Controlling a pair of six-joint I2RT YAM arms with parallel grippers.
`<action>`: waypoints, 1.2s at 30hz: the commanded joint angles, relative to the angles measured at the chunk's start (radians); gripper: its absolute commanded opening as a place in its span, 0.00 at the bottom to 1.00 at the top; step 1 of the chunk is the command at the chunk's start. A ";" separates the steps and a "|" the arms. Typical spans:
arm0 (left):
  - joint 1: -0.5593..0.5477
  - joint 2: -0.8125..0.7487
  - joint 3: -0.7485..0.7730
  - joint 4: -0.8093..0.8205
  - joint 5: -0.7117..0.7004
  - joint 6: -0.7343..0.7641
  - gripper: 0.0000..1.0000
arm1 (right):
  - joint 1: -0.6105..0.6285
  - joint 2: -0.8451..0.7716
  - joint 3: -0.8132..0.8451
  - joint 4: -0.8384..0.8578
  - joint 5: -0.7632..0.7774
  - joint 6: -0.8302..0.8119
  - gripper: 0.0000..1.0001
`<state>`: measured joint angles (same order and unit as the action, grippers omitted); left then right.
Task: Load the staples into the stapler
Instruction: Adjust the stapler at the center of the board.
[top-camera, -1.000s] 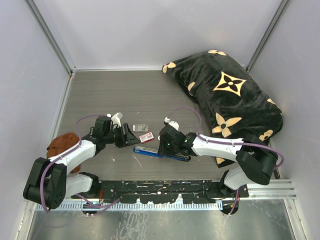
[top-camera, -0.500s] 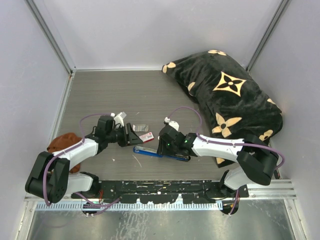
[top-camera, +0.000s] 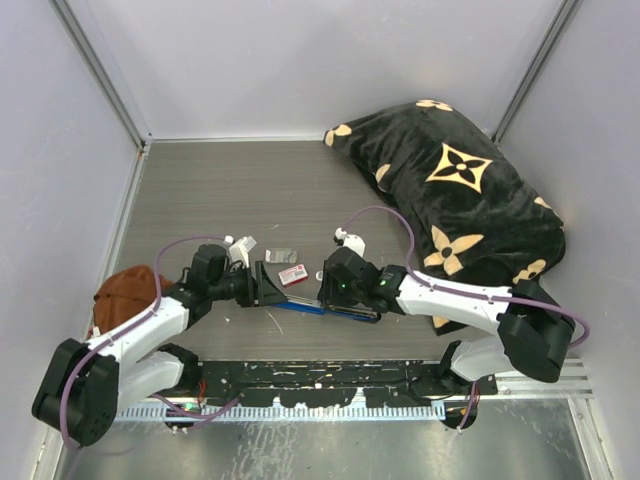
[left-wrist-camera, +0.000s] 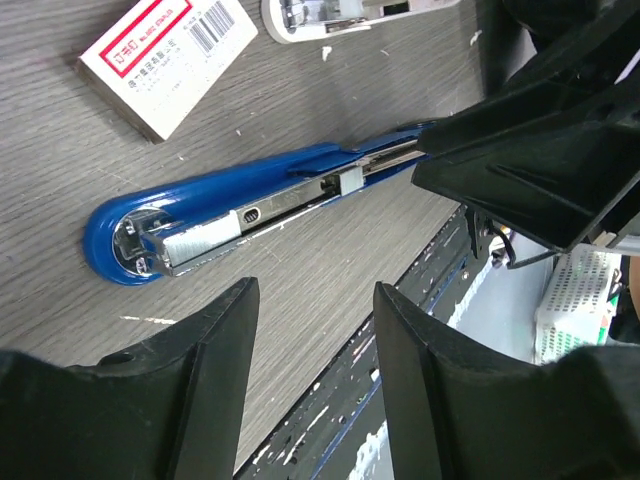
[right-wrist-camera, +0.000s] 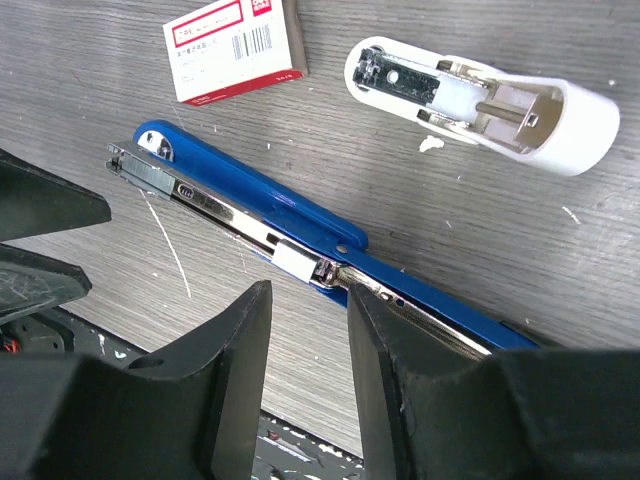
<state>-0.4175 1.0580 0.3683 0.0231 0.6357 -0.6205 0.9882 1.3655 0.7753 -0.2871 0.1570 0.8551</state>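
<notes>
The blue stapler (left-wrist-camera: 270, 185) (right-wrist-camera: 250, 195) (top-camera: 298, 305) lies flat and opened on the grey table, its silver channel facing up. A short silvery-grey block, the staples (left-wrist-camera: 203, 236), sits in the channel near the rounded nose. My left gripper (left-wrist-camera: 315, 300) (top-camera: 268, 285) hovers open just near the nose end, nothing between its fingers. My right gripper (right-wrist-camera: 308, 300) (top-camera: 325, 295) is open over the stapler's middle, by the small white slider (right-wrist-camera: 297, 263), and holds nothing. Its right finger (right-wrist-camera: 400, 370) overlaps the rear half of the stapler.
A red-and-white cardboard box (right-wrist-camera: 235, 50) (left-wrist-camera: 165, 55) (top-camera: 293, 274) lies just beyond the stapler, a small white oblong piece (right-wrist-camera: 480, 100) (top-camera: 281, 256) beside it. A black patterned cushion (top-camera: 460, 190) fills the back right. A brown plush (top-camera: 125, 295) sits at the left. The black base rail (top-camera: 330, 375) runs along the near edge.
My left gripper has slid nearer and rightward to the stapler's nose. My right gripper's jaws have widened a little while staying over the stapler.
</notes>
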 joint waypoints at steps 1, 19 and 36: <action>-0.006 -0.091 0.026 -0.025 -0.014 0.033 0.53 | 0.005 -0.062 -0.002 0.018 0.047 -0.109 0.43; -0.004 0.131 0.218 -0.058 -0.027 0.192 0.59 | -0.014 -0.304 0.033 -0.082 0.154 -0.223 0.77; -0.058 0.241 0.147 0.006 -0.108 0.237 0.57 | -0.015 -0.295 0.062 -0.117 0.110 -0.270 0.77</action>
<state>-0.4561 1.2755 0.5129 0.0006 0.5591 -0.4099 0.9752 1.1038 0.8028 -0.4015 0.2417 0.5964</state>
